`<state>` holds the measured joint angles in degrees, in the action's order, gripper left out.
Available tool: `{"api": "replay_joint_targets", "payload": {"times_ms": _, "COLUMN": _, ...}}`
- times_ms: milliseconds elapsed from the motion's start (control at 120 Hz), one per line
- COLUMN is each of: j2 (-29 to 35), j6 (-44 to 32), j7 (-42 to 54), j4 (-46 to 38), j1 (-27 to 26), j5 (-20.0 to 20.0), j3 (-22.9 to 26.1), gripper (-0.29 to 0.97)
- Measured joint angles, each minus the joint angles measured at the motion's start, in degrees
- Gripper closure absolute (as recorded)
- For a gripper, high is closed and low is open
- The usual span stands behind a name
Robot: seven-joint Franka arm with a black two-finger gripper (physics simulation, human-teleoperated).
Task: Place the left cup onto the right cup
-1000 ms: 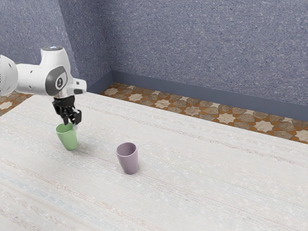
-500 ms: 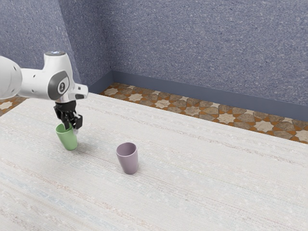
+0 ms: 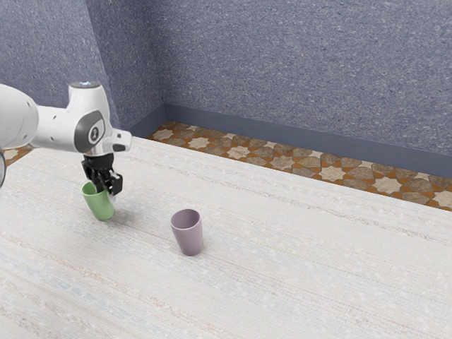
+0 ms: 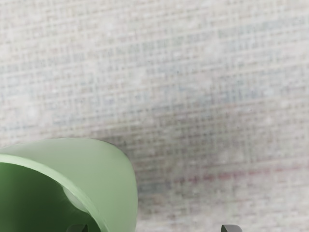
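Inspector: Bench contents, front first?
Clerk: Purple cup upright, nearest. Green cup upright behind it, toward the exterior view's left, well apart.
Inspector: Gripper?
Clerk: Down at the green cup's rim. Fingers spread wide, straddling its wall, gripping nothing. Tiled floor and wall beyond.

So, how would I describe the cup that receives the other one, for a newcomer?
Look at the pale table in front of the blue-grey wall. Two cups stand on it, apart. Yours is the purple cup, standing free; the green cup sits under the arm's black fingers.
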<state>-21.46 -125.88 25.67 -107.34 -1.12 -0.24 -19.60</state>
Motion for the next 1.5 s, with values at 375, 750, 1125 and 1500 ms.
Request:
{"api": "replay_joint_targets", "payload": {"times_ms": 375, "j2": -1.3, "j6": -0.6, "j7": 0.2, "j4": -0.1, "j1": 0.0, "j5": -0.1, "j3": 0.0, "gripper": 0.38}}
{"api": "replay_joint_targets", "payload": {"times_ms": 750, "j2": -1.4, "j6": -0.6, "j7": 0.3, "j4": -1.1, "j1": 0.2, "j5": -0.1, "j3": 0.0, "gripper": 0.71}}
{"api": "replay_joint_targets", "payload": {"times_ms": 1125, "j2": -1.1, "j6": -0.2, "j7": -0.5, "j4": -1.3, "j1": 0.3, "j5": 0.5, "j3": -0.1, "gripper": 0.77}}
{"api": "replay_joint_targets", "payload": {"times_ms": 1500, "j2": 1.8, "j6": 1.6, "j7": -0.8, "j4": -1.7, "j1": 0.3, "j5": 0.6, "j3": -0.1, "gripper": 0.77}}
